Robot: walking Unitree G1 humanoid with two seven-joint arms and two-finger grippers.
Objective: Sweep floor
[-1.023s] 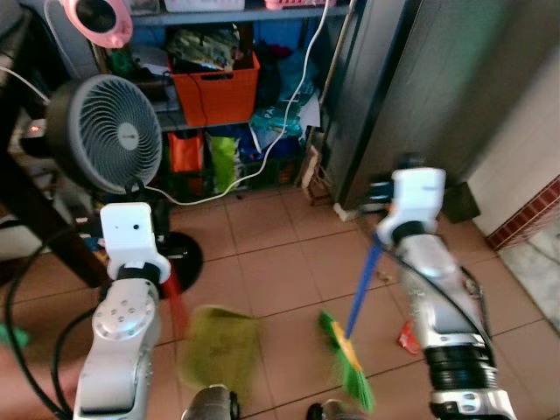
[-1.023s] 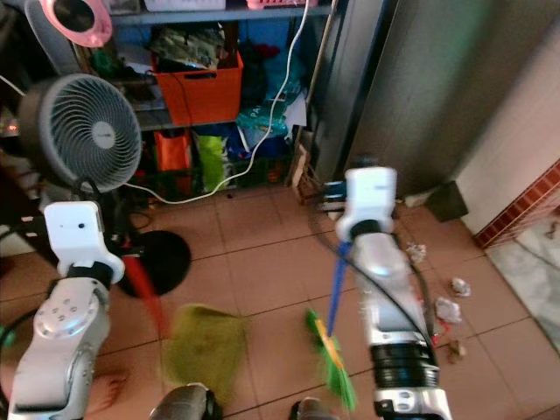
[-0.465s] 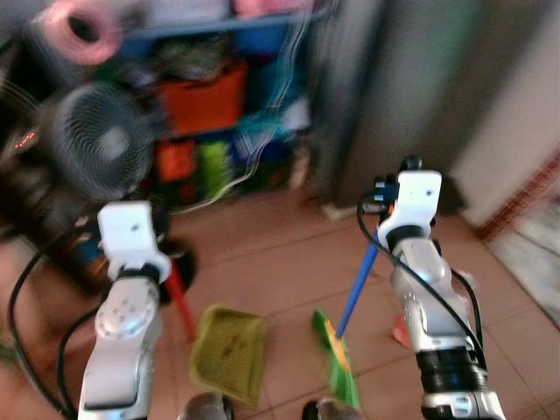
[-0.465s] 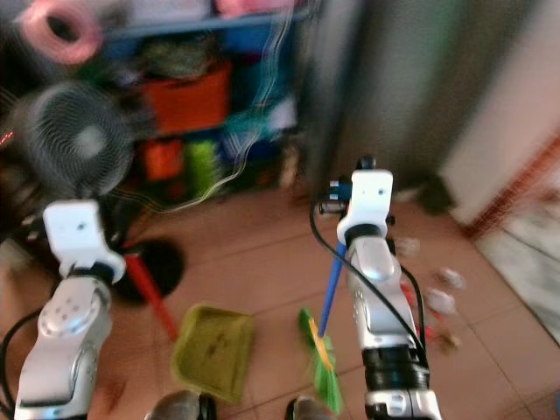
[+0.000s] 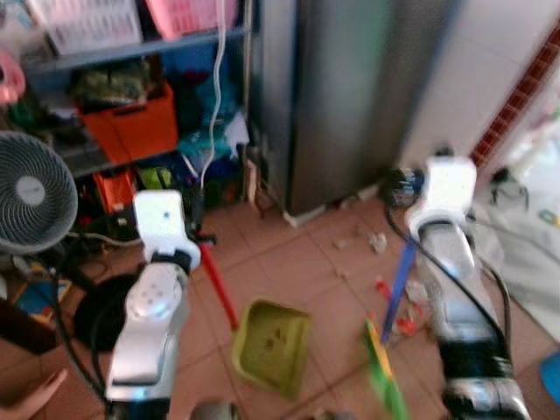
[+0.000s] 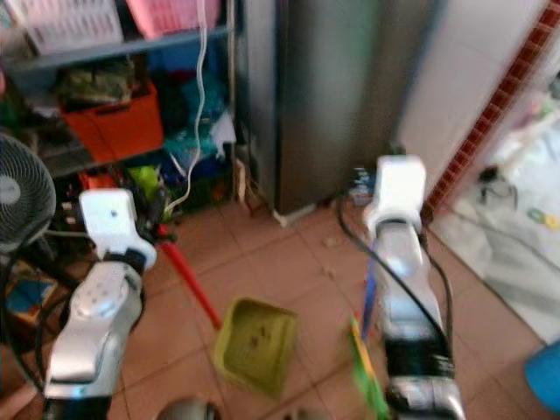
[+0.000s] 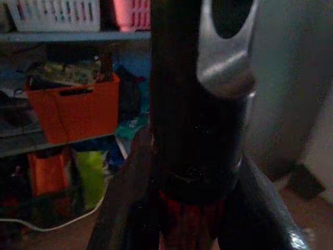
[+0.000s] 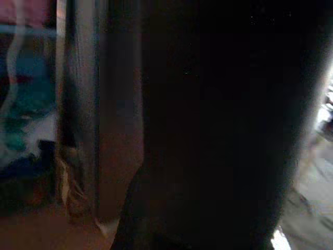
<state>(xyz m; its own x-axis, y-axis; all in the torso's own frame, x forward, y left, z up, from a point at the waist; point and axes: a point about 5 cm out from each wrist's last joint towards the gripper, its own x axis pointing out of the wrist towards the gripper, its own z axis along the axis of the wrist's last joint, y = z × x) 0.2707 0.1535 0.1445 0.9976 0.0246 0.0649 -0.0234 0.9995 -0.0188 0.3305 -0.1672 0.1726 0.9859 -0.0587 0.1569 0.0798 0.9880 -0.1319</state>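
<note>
Here, the green-bristled broom (image 5: 391, 332) with its blue handle stands on the tiled floor (image 5: 297, 254), gripped by the right gripper (image 5: 404, 249), beside scattered litter (image 5: 378, 242). The left gripper (image 5: 203, 252) is closed around the red handle of the green dustpan (image 5: 269, 346). Behind stand a grey cabinet (image 5: 350, 87), cluttered shelves (image 5: 131, 96) and a fan (image 5: 31, 192).

Head pair looks down at tiled floor (image 5: 289, 254), wrist views close, facing shelves (image 7: 62, 36).
</note>
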